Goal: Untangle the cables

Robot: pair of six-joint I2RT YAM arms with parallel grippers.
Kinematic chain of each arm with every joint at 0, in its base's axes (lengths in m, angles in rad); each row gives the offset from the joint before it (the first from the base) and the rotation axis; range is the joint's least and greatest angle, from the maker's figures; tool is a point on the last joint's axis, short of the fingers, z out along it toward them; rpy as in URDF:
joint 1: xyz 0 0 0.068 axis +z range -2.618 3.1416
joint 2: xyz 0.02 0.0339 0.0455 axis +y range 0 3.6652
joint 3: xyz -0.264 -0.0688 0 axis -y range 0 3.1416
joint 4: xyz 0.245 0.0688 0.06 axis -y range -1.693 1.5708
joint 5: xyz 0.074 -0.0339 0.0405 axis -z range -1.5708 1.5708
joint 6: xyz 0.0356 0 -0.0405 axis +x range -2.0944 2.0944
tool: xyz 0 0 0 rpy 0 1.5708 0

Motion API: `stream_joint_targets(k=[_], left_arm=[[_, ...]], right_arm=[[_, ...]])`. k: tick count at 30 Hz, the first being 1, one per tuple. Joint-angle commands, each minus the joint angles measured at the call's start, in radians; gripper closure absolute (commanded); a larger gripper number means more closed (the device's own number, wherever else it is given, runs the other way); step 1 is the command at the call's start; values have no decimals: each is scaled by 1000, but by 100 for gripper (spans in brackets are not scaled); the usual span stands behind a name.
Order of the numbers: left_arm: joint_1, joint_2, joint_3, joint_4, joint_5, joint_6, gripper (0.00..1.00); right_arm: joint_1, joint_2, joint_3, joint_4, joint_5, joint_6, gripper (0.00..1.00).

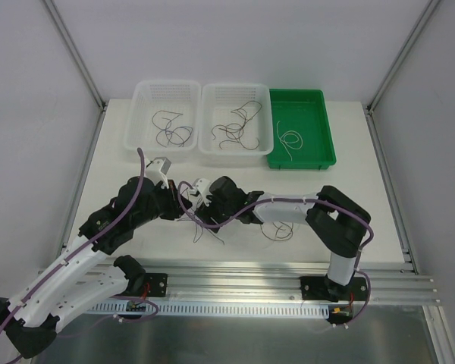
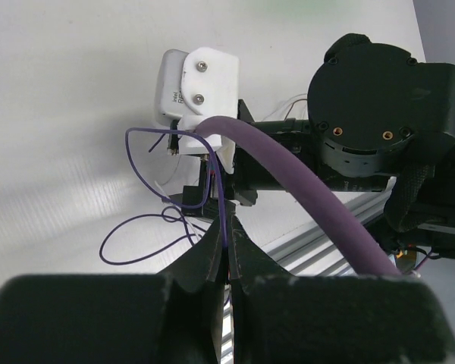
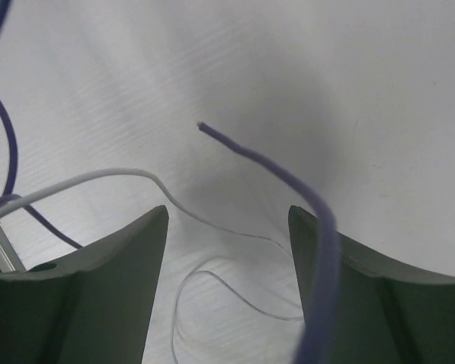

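Note:
A small clump of thin cables (image 1: 205, 230) lies on the white table between my two grippers. My left gripper (image 1: 180, 206) is shut on a thin purple cable (image 2: 224, 216), which runs up from the closed fingertips (image 2: 227, 241) and loops left. My right gripper (image 1: 195, 202) hangs open just above the table, right in front of the left one. In the right wrist view the open gripper (image 3: 227, 220) has a white strand (image 3: 98, 178) lying between its fingers. A purple strand (image 3: 288, 178) crosses in front of the right finger, its free end pointing up-left.
At the back stand a white basket (image 1: 139, 114) with one dark cable, a second white basket (image 1: 206, 114) with several dark cables, and a green tray (image 1: 327, 129) with a white cable. A brownish loose cable (image 1: 277, 232) lies beside the right forearm. An aluminium rail (image 1: 250, 273) runs along the front edge.

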Motion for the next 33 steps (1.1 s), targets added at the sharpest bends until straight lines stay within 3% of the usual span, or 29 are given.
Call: stream_joint_targets(k=[1, 11, 20, 28, 33], left_arm=[[4, -13, 12, 7, 23, -7, 100], [4, -18, 15, 1, 6, -4, 100], [4, -55, 6, -45, -116, 15, 100], [6, -43, 41, -180, -397, 70, 100], [9, -33, 57, -225, -492, 88, 100]], right_arm=[[9, 19, 53, 48, -8, -29, 32], [12, 55, 48, 83, -79, 3, 56], [-15, -39, -85, 136, -73, 75, 99], [-107, -386, -291, 35, 74, 145, 99], [-192, -631, -332, -185, 244, 182, 99]])
